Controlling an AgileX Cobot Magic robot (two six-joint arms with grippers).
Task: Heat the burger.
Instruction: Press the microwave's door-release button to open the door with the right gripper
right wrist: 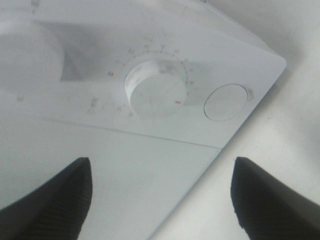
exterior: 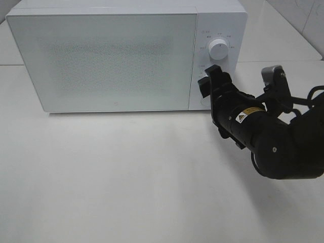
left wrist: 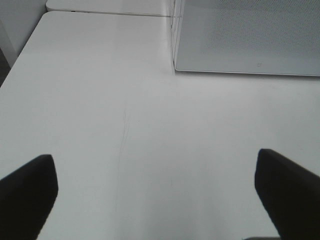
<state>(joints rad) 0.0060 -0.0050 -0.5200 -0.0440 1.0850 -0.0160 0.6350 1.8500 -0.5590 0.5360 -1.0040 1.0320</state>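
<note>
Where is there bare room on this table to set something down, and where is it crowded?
Bare: the table in front of the microwave, including the stretch by its left corner under the left gripper. Crowded: by the dial, around the right gripper.

Microwave (exterior: 101, 55), control panel: small grey and reddish characters ring the upper knob (exterior: 218, 48), too small to read.
Lower knob (right wrist: 155, 90): scale ticks, faint figures and two red marks, illegible.
Right arm (exterior: 283, 152): sticker (exterior: 242, 117) with a yellow warning triangle; its print is unreadable.
</note>
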